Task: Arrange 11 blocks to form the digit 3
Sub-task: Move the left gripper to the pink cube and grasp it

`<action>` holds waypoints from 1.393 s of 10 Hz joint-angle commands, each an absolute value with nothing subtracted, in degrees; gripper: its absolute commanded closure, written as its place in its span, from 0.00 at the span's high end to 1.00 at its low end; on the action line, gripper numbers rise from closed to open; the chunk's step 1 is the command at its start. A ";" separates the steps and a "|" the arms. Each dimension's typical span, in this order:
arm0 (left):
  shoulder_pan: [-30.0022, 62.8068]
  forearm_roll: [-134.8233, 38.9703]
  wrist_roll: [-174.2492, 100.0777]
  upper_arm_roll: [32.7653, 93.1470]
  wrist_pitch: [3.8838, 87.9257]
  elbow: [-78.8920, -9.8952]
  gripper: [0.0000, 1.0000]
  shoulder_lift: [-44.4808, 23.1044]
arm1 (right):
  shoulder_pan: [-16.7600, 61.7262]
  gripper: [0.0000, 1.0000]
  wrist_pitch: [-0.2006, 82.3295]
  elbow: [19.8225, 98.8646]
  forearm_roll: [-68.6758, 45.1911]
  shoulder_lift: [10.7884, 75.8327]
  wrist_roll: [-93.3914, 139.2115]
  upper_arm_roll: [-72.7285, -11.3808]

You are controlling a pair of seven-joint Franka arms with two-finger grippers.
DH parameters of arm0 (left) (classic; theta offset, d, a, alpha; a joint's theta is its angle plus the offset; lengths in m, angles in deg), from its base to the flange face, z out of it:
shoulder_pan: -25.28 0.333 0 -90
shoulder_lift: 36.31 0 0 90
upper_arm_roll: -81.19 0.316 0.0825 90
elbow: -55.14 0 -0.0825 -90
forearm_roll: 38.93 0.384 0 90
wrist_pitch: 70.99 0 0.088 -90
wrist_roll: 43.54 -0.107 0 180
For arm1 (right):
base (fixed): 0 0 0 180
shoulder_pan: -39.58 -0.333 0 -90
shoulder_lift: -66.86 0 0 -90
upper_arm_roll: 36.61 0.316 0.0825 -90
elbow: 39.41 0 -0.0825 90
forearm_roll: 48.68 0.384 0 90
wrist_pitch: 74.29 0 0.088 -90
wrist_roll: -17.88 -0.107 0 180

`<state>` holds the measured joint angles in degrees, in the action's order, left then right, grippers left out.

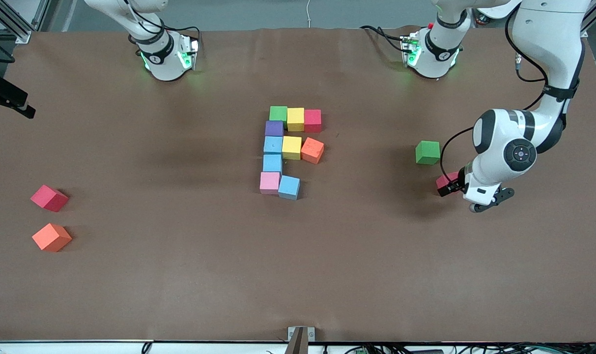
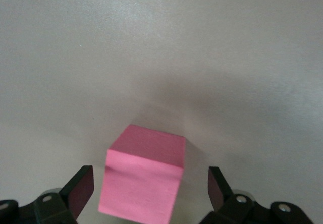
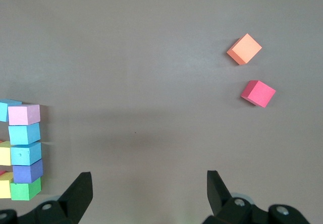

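The unfinished digit 3 (image 1: 289,151) lies mid-counter, its long axis running from the arms' bases toward the front camera. Ten blocks make it so far. The row nearest the bases is a green block (image 1: 278,113), a yellow block (image 1: 295,119) and a red block (image 1: 312,120), pointing toward the left arm's end of the counter. The column runs down from the green one: a purple block (image 1: 274,128), a light blue block (image 1: 273,144) and another light blue block (image 1: 272,162), ending in a pink block (image 1: 269,183). The middle row adds a second yellow block (image 1: 292,147) and an orange block (image 1: 312,150), the latter turned askew. The row nearest the camera has only a third light blue block (image 1: 289,187) beside the pink one, also slightly turned.

The left tool (image 2: 149,193) is low over a loose red-pink block (image 2: 143,180) near the left arm's end of the counter. Its fingers (image 2: 81,188) are spread wide on either side of the cube, with a gap on each side, gripping nothing. A loose green block (image 1: 427,152) sits near it, farther from the camera.

The right tool (image 3: 150,193) is released, jaws wide and empty, above bare counter (image 3: 151,57). A loose red block (image 1: 49,197) and a loose orange block (image 1: 51,237) lie toward the right arm's end, the orange one nearer the camera.
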<state>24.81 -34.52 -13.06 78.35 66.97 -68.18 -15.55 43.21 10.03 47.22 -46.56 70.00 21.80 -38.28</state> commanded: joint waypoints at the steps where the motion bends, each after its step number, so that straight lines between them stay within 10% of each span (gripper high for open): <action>1: 23.96 -35.59 -15.06 79.52 71.89 -71.67 1.00 -16.10 | 43.54 1.00 9.56 47.51 -46.22 70.55 22.36 -37.92; 3: 23.96 -35.68 -14.89 80.22 76.65 -74.31 0.93 -16.09 | 43.36 1.00 9.47 47.60 -46.13 70.64 22.36 -37.75; 6: 23.78 -38.73 -13.75 80.31 76.31 -73.53 0.41 -16.36 | 43.36 1.00 9.55 47.68 -46.22 70.55 22.36 -37.75; 8: 23.69 -42.53 -8.86 79.53 73.96 -68.99 0.27 -16.27 | 43.45 1.00 9.56 47.60 -46.22 70.55 22.36 -37.75; 14: 13.26 -42.10 32.50 74.34 66.99 -50.44 0.27 -9.43 | 43.54 1.00 9.47 47.68 -46.21 70.55 22.27 -37.75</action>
<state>16.44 -41.74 25.19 73.86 67.95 -54.90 -12.85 43.12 9.77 47.23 -46.56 69.99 21.82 -37.97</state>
